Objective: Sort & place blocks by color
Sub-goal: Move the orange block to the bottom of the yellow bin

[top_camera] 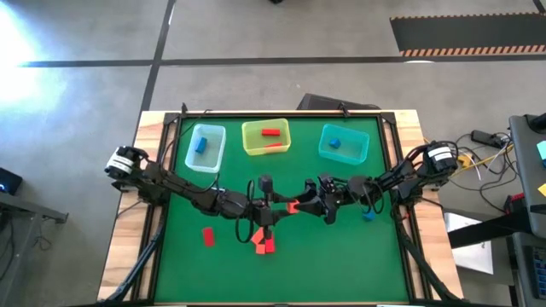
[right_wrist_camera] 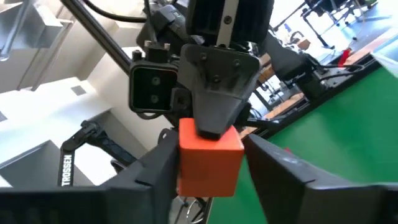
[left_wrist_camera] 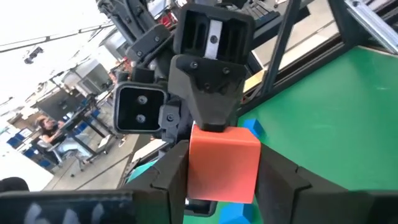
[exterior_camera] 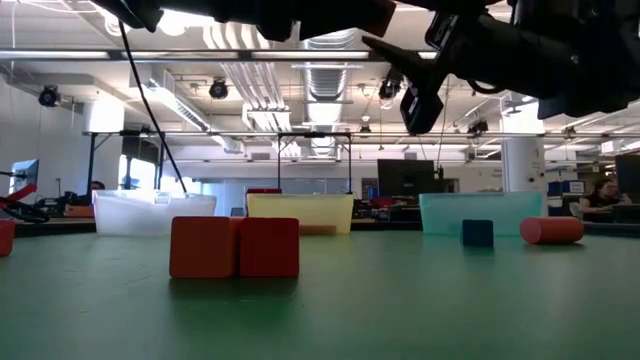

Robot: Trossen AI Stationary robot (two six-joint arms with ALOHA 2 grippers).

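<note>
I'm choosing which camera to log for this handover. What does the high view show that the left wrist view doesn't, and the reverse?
Only the high view shows the three translucent plastic bins: clear, yellow and teal, each with small blocks inside, plus loose red blocks on the green mat.

Only the left wrist view shows the contact up close: the small orange-red cube sits between the left claw fingers, with the right claw fingers at the cube's far side.

Both show the two claws meeting mid-table at that cube.
</note>
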